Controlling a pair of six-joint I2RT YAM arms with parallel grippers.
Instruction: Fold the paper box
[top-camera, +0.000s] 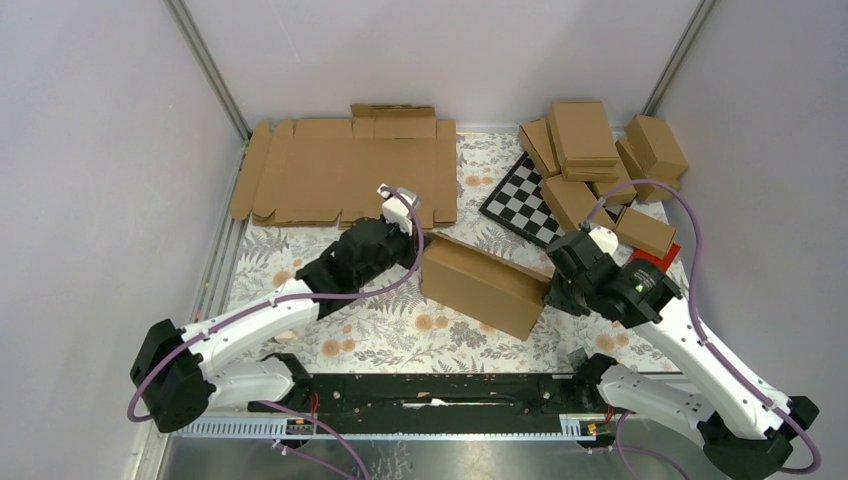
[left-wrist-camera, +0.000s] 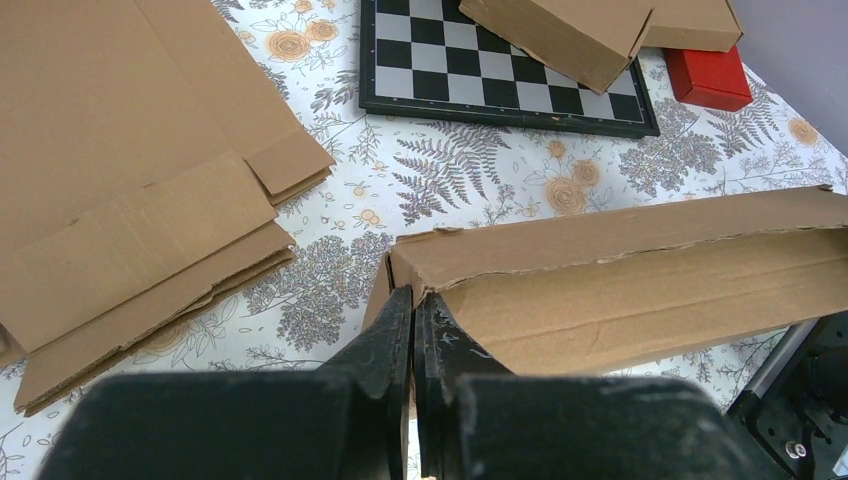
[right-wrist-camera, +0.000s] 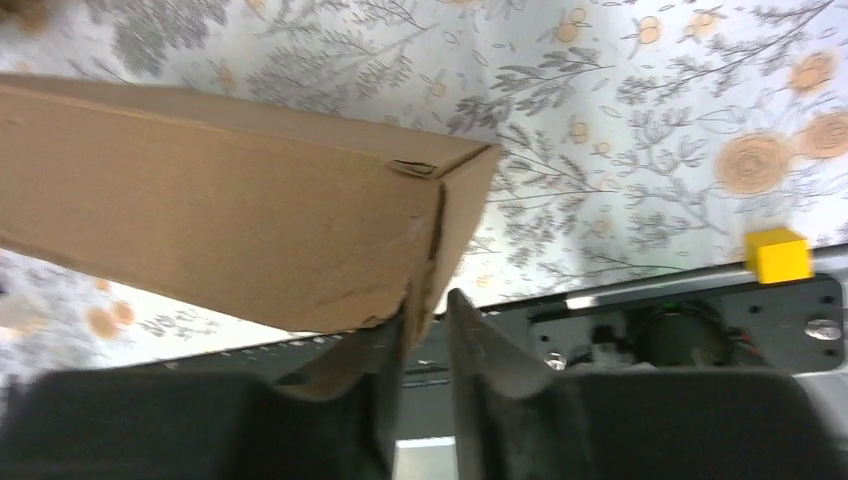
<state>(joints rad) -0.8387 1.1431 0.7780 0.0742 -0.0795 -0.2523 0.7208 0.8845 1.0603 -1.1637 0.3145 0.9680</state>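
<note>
The paper box (top-camera: 480, 285) is held up above the bench (top-camera: 370, 340) between your two pincers, a long, partly formed brown shell set slantwise, its top open. Your right pincer (top-camera: 552, 290) is at the box's right end, its fingers parting around the end wall at the corner: the cardboard edge runs down into the narrow gap between its fingers (right-wrist-camera: 375, 345). Your left pincer (top-camera: 420, 255) meets the opposite end, its fingers (left-wrist-camera: 390, 335) pressed almost together with the tips against the box's corner; you cannot tell whether any cardboard is caught between them. Beyond the left pincer and to its left a stack of flat cardboard blanks (top-camera: 340, 170) lies spread. Ahead of it, past the box, sits a checkerboard (top-camera: 520, 200), with a pile of closed brown boxes (top-camera: 590, 150) partly on it and a red block (left-wrist-camera: 710, 75) just beside. Near the right pincer, at the bench's near rail, rests a small yellow cube (right-wrist-camera: 779, 255).
</note>
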